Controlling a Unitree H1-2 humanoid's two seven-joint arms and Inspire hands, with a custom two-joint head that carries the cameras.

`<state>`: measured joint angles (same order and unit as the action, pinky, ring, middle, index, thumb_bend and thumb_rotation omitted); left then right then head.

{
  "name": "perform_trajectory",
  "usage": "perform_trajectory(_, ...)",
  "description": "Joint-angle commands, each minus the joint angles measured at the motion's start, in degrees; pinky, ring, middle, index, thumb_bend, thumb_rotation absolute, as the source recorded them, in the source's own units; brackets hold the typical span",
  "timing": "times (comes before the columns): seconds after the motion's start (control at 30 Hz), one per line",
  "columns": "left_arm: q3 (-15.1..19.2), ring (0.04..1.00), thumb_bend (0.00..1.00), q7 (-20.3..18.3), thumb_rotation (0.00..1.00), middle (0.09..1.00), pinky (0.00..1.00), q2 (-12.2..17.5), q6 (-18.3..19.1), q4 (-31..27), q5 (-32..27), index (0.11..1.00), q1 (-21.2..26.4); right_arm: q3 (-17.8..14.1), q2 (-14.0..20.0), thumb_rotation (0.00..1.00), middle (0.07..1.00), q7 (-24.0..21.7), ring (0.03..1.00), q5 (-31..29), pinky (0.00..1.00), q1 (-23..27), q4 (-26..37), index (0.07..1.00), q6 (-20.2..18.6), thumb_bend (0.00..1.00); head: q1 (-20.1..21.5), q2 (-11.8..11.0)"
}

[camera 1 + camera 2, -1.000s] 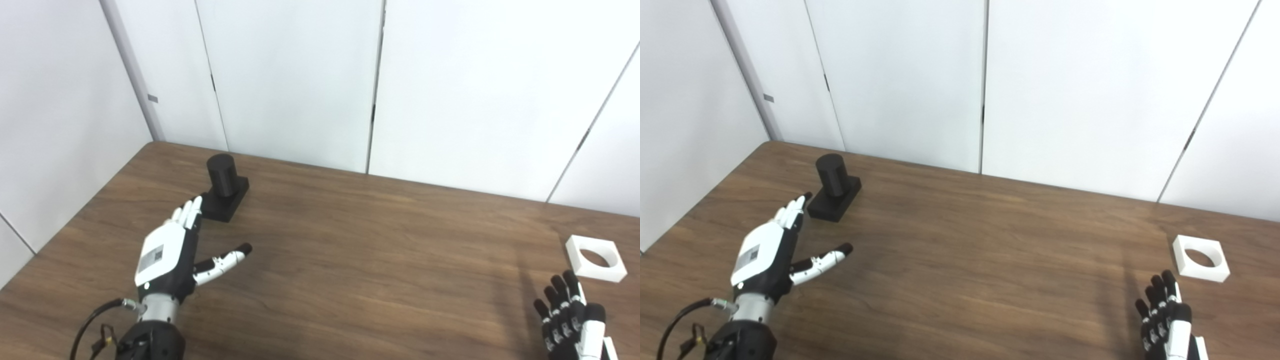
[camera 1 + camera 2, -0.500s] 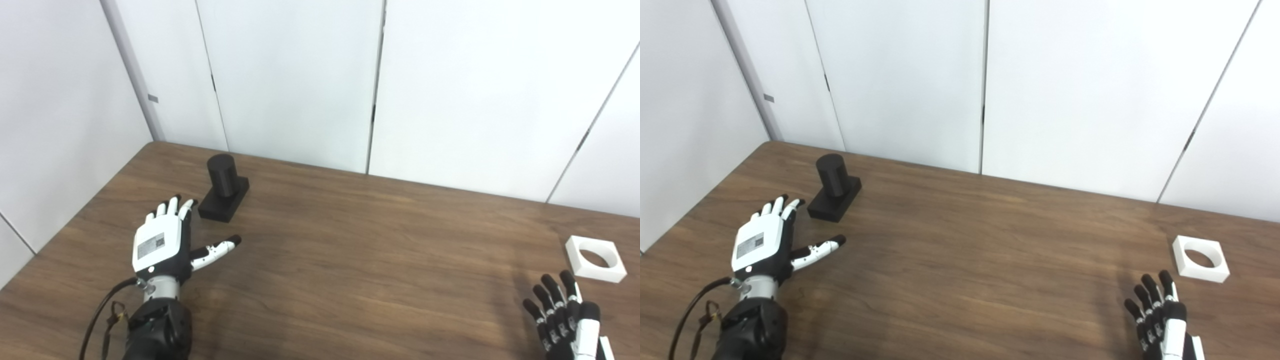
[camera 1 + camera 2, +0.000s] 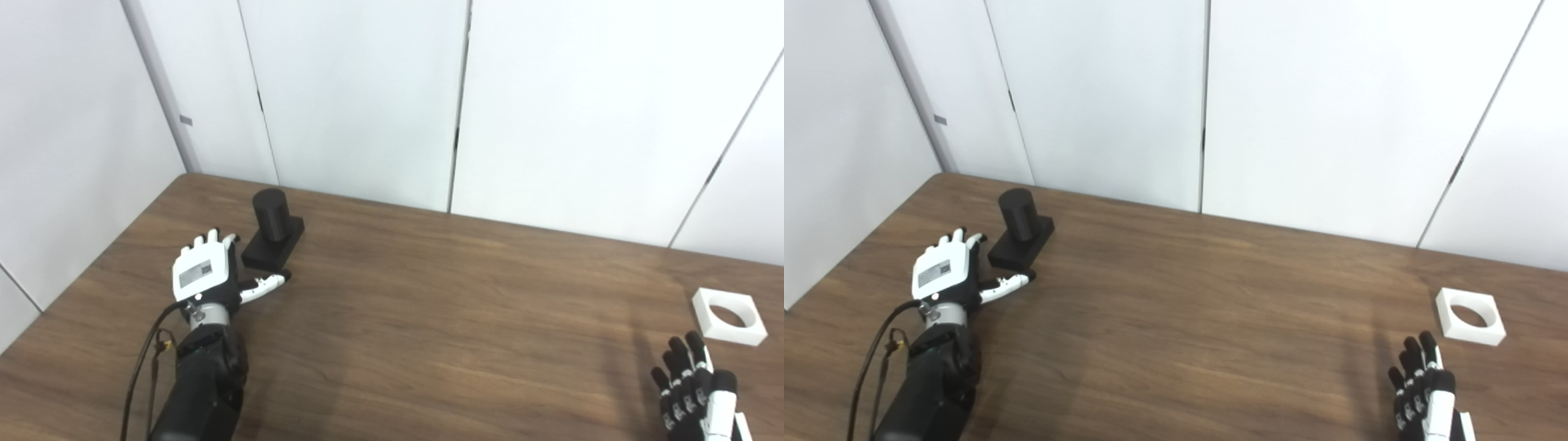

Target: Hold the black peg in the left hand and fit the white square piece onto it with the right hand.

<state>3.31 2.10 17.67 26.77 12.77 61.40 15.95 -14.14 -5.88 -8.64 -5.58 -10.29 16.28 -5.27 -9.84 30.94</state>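
The left hand (image 3: pixel 205 277) is spread flat, back upward, fingers apart and holding nothing, just beside the near-left corner of the black peg (image 3: pixel 272 236); its thumb reaches along the near edge of the peg's square base, close enough that touch cannot be ruled in or out. Taking the peg as the landmark, it stands upright on the wooden table (image 3: pixel 429 318) toward the far left corner: a short round post rising from a flat square block. Far to the right of the peg and nearer the front edge lies the white square piece (image 3: pixel 729 316), flat on the table with its round hole facing up. Nearer still than that piece, and just short of it, the right hand (image 3: pixel 695 392) rises from the bottom edge with its fingers loosely extended and empty, not touching the piece. Both parts look like rigid, light plastic, probably smooth and somewhat slippery. The peg would best be held by the sides of its base, leaving the post clear. The white piece seems best pinched across two opposite outer walls, since its rim around the hole is thin and it lies low on the table.
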Motion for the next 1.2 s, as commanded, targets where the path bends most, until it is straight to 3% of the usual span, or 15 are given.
perform_trajectory(0.0,0.1,1.0,0.89,2.6,0.74,1.0,1.0,1.9,0.1,0.1,1.4,0.887,3.4,-0.1,3.8,1.0,0.979,-0.6,0.998,-0.6,0.98,-6.9,1.4,1.0,1.7,0.62,0.0,0.0)
perform_trajectory(0.37,0.2,1.0,0.89,2.8,0.72,0.995,1.0,2.7,0.1,7.9,1.7,0.882,7.9,-0.2,3.5,1.0,0.983,-0.3,1.0,-0.9,0.98,-6.8,1.1,1.0,1.3,0.62,0.5,0.0)
perform_trajectory(0.7,-0.3,1.0,0.96,1.0,0.8,0.974,1.0,3.0,0.1,8.0,3.3,0.865,8.8,-0.1,3.7,1.0,0.975,-0.5,0.99,-0.5,0.97,-6.8,0.7,1.0,2.4,0.63,0.4,0.0)
perform_trajectory(1.17,0.0,0.99,0.94,0.5,0.77,0.94,1.0,2.4,0.1,8.6,3.5,0.817,9.4,-0.2,3.4,1.0,0.967,-0.1,0.981,-0.3,0.96,-6.9,1.3,1.0,1.9,0.63,0.6,0.3)
